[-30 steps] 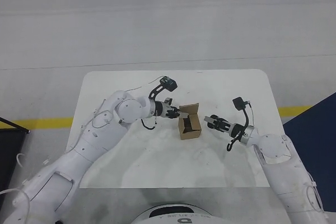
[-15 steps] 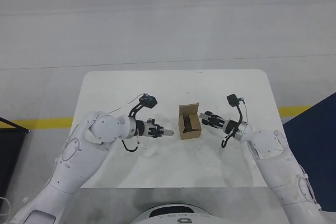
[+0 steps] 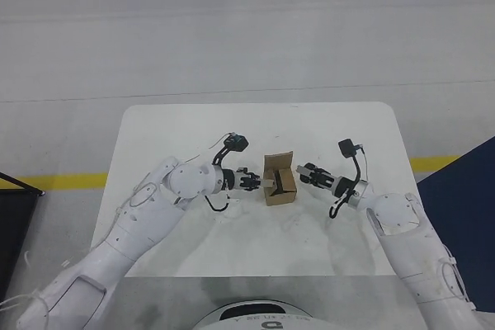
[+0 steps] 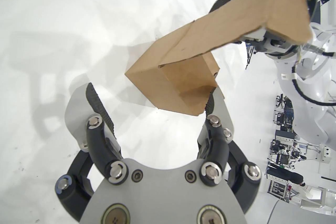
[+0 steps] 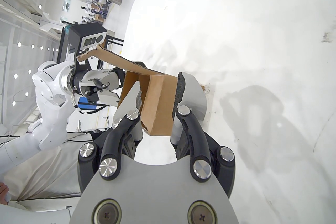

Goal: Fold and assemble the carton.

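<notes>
Mid-table, carton (image 3: 280, 183) stands with lid (image 4: 236, 17) up, right gripper (image 3: 304, 172) part open at its wall, left gripper (image 3: 256, 180) spread wide at the opposite side; flap-folding step, I judge, next needing a square inward push.

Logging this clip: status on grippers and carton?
Left gripper open, one finger touching the carton at a flap. Right gripper part open at its opposite wall. Carton upright on table, lid flap raised. Nothing in the way.
</notes>
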